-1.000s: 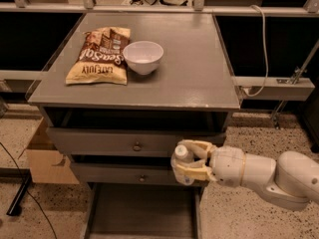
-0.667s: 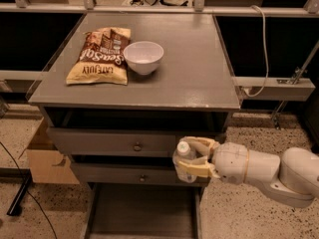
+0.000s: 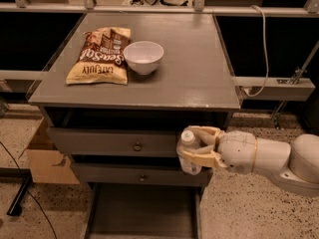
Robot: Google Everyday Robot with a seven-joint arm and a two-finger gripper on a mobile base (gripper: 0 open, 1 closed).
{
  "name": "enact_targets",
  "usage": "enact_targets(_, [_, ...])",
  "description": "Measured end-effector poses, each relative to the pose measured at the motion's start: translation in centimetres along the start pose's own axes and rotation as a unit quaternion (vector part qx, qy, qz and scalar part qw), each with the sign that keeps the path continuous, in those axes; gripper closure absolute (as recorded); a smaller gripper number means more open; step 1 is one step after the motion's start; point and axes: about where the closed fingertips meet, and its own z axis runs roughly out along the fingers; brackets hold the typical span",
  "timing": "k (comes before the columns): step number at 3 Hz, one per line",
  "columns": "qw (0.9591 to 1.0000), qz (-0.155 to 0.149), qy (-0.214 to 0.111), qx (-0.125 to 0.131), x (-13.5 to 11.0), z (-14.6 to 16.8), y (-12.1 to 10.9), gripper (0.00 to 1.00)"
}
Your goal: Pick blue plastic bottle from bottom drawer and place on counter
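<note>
Since a second ago the claw [image 3: 194,144] and the blue plastic bottle [image 3: 188,139] are up a little and slightly right. Bag, bowl and drawers unchanged. Claw is clamped on the blue plastic bottle: one tan finger shows high by the white cap, the other lower across the body. Bottle roughly upright, slight tilt. It hangs in the air in front of the cabinet's right side, level with the top knobbed drawer [image 3: 114,142] and the upper edge of the middle drawer [image 3: 124,174]. White arm [image 3: 269,158] comes in from the right. Bottom drawer [image 3: 144,215] is pulled out toward the near side, dark grey inside, below the bottle and to its left; bottle not touching it. Surface [image 3: 189,68], the grey cabinet top, sits above the bottle and carries a chip bag [image 3: 101,56] at left and a white bowl [image 3: 143,56] just right of it; touching or not, cannot tell. Cardboard box [image 3: 42,156] on the speckled floor left of the cabinet. White cable [image 3: 262,49] hangs at far right, past the surface edge.
</note>
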Motion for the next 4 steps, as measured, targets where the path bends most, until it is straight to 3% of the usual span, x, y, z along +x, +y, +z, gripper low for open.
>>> enact_targets(1, [1.0000,-0.002,-0.001,0.007,-1.3,-1.1,-0.5,1.00])
enact_targets(2, [0.9989,-0.040,0.005,0.026,-8.0,-3.9,-2.3,1.00])
enact_targets(3, [0.9989,-0.040,0.005,0.026,-8.0,-3.9,-2.3,1.00])
enact_targets(4, [1.0000,0.001,-0.004,-0.006,-9.3,-3.9,-3.3,1.00])
